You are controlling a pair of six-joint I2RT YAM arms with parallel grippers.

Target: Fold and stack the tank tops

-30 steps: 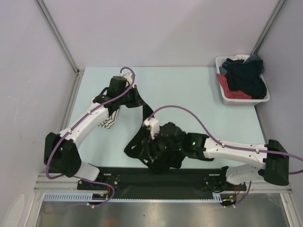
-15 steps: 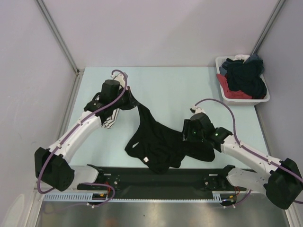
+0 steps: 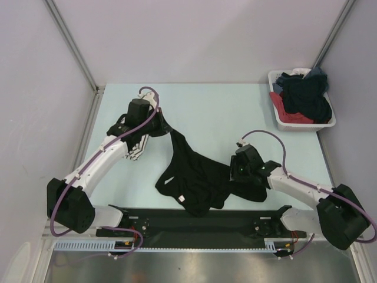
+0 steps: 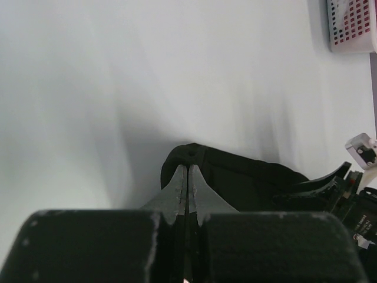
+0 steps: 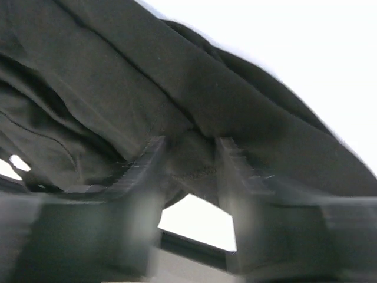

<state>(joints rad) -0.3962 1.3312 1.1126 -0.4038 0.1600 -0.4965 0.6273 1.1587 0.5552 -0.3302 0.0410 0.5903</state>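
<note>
The black tank top (image 3: 197,177) lies rumpled on the table, one strap stretched up and left to my left gripper (image 3: 166,131). That gripper is shut on the strap, and the left wrist view shows its jaws (image 4: 187,177) pressed together with the black fabric (image 4: 247,177) just beyond them. My right gripper (image 3: 232,172) is low over the garment's right part. In the right wrist view its fingers (image 5: 189,147) stand apart with a hemmed fold of the black top (image 5: 147,76) between the tips. The striped tank top (image 3: 136,151) lies under the left forearm, mostly hidden.
A white basket (image 3: 301,126) heaped with dark and red clothes stands at the back right corner, and its edge (image 4: 353,26) shows in the left wrist view. The black base rail (image 3: 194,223) runs along the near table edge.
The right arm has swung from above the middle of the black top to its right side, its jaws narrowing a little. The left gripper has shifted slightly left with the strap.
</note>
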